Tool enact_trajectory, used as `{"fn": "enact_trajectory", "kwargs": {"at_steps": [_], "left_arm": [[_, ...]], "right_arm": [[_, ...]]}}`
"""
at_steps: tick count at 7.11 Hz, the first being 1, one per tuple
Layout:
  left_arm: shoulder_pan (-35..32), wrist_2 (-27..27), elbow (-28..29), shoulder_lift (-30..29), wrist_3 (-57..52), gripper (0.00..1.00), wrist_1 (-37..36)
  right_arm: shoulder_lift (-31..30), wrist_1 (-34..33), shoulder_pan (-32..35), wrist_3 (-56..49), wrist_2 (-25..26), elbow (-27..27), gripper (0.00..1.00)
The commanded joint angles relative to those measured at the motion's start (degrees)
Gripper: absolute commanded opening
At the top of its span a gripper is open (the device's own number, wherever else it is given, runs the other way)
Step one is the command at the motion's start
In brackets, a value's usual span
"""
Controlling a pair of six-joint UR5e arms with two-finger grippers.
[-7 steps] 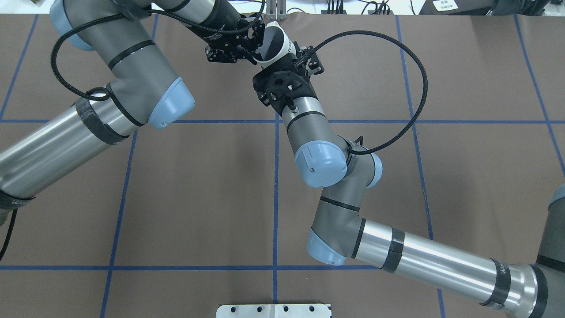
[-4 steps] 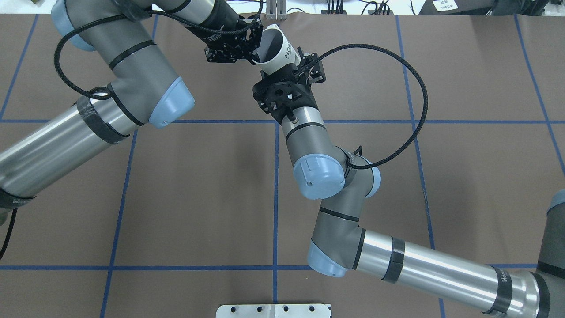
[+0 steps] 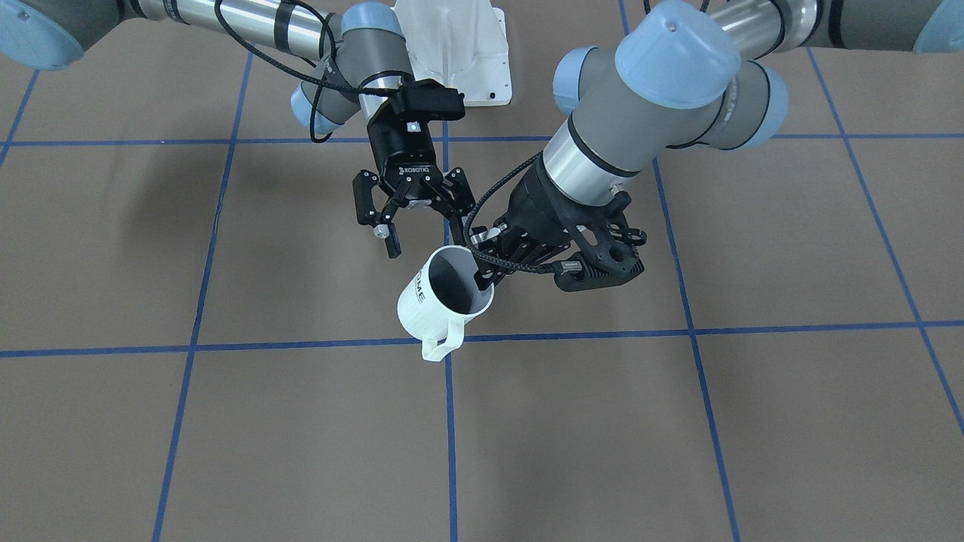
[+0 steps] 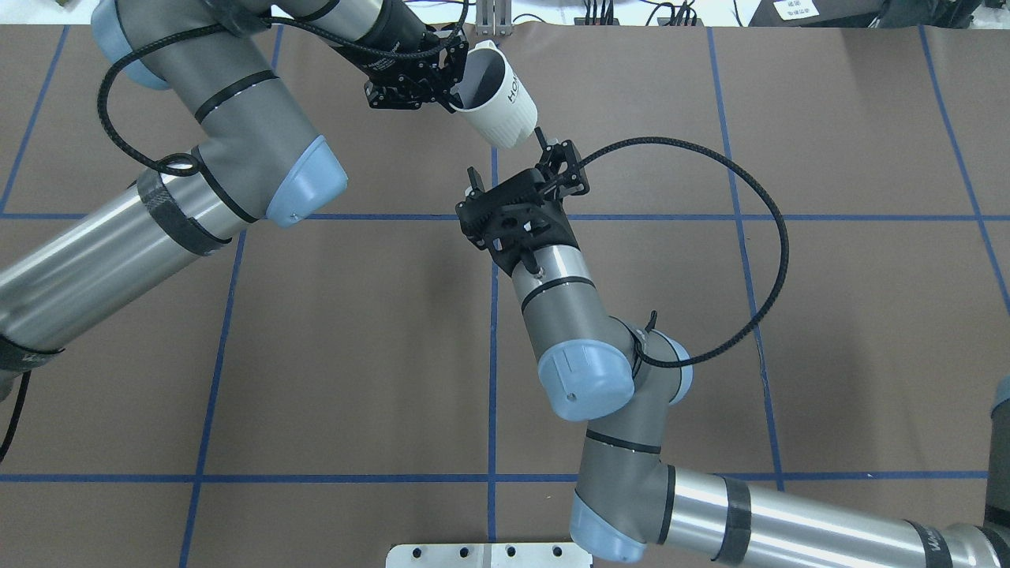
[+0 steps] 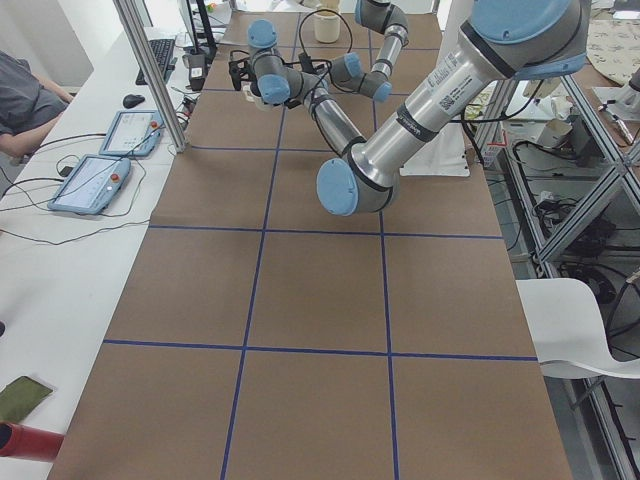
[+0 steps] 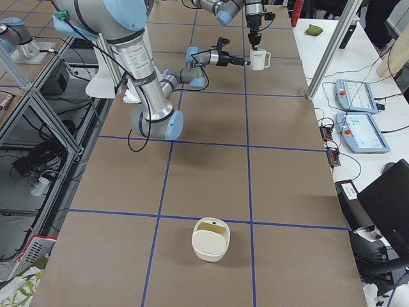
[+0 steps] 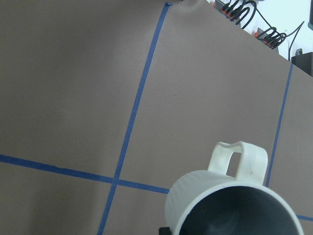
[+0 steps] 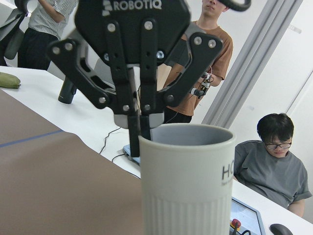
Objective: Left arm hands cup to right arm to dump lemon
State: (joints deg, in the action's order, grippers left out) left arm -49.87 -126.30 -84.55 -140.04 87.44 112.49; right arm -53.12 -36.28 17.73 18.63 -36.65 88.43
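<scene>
The cup point(image 3: 431, 299), a white ribbed mug with a grey inside, hangs tilted above the table, handle toward the camera in the front view. My left gripper point(image 3: 482, 283) is shut on its rim, one finger inside. In the overhead view the cup point(image 4: 499, 99) is at the top centre with the left gripper point(image 4: 455, 85) on its rim. My right gripper point(image 4: 509, 156) is open and empty, a short way from the cup's base. It also shows in the front view point(image 3: 422, 226). The right wrist view faces the cup point(image 8: 188, 181). No lemon shows; the left wrist view shows only the cup and the taped table.
A cream bowl-like container point(image 6: 211, 240) stands on the table near the end on the robot's right. A white mounting plate point(image 4: 489, 554) sits at the robot's base. Operators and tablets point(image 6: 358, 96) are on the bench beyond the far table edge.
My right gripper, which was around the cup's lower body, has pulled back toward the robot and now stands apart from it. The left gripper still holds the cup by the rim.
</scene>
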Motion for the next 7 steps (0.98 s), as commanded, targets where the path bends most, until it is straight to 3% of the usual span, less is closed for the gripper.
{"fn": "enact_trajectory", "kwargs": {"at_steps": [1, 2, 6, 7], "left_arm": [[-0.1, 0.2, 0.0, 0.0, 0.0, 0.00, 0.0], [-0.1, 0.2, 0.0, 0.0, -0.1, 0.00, 0.0], [-0.2, 0.3, 0.0, 0.0, -0.1, 0.00, -0.1], [-0.3, 0.3, 0.0, 0.1, -0.1, 0.00, -0.1]], "right_arm": [[-6.0, 0.2, -4.4, 0.0, 1.7, 10.3, 0.99], [-7.5, 0.2, -5.4, 0.0, 1.7, 14.3, 0.99], [-8.5, 0.0, -1.4, 6.7, 0.6, 14.7, 0.99], [-8.7, 0.0, 0.3, 8.3, -1.6, 14.7, 0.99]]}}
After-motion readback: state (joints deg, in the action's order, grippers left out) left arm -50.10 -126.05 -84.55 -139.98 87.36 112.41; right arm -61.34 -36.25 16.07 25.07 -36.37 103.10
